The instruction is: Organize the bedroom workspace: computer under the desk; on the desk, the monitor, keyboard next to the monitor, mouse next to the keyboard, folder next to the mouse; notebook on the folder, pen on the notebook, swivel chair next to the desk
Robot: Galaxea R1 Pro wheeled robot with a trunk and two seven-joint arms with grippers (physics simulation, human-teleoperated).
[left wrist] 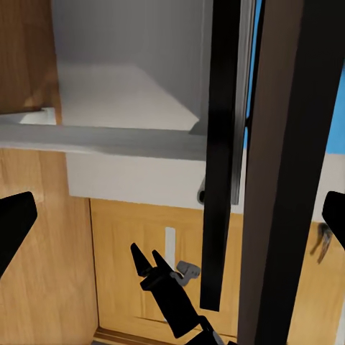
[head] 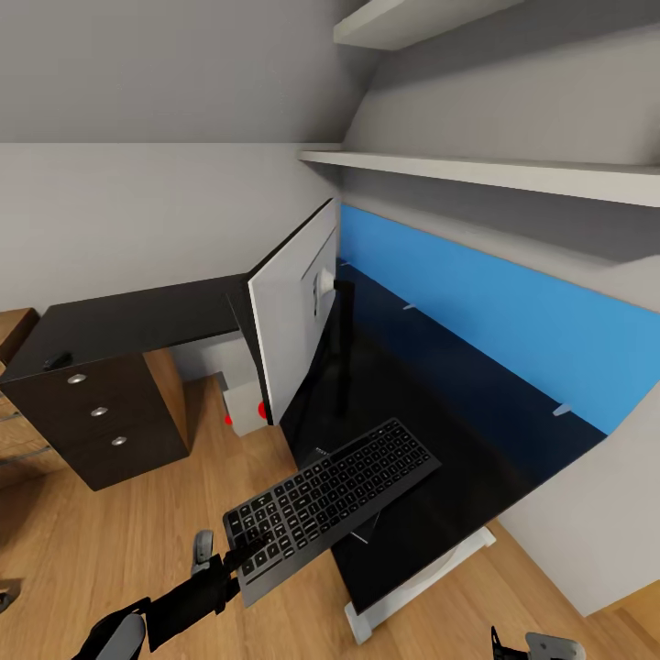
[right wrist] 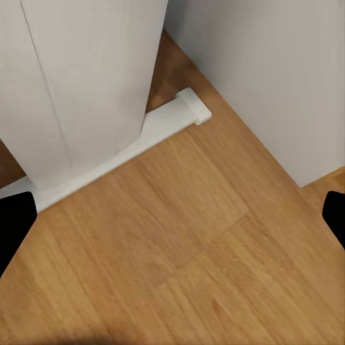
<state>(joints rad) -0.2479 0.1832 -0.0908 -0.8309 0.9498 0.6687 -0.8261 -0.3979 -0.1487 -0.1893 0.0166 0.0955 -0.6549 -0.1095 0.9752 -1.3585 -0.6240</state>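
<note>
The black desk runs in an L under a blue back panel. The monitor stands on it, pale back toward me. The silver-framed keyboard lies slanted across the desk's front edge, its near end overhanging the floor. My left gripper is at that overhanging end, fingers spread wide in the left wrist view. The grey computer sits under the desk. A small black mouse rests above the drawers. My right gripper hangs open over the floor. A thin dark folder or notebook lies partly under the keyboard; swivel chair and pen are out of view.
A three-drawer unit carries the desk's left wing, and a white leg with a long foot stands at the near end. Two white shelves hang above the desk. Wooden floor lies in front.
</note>
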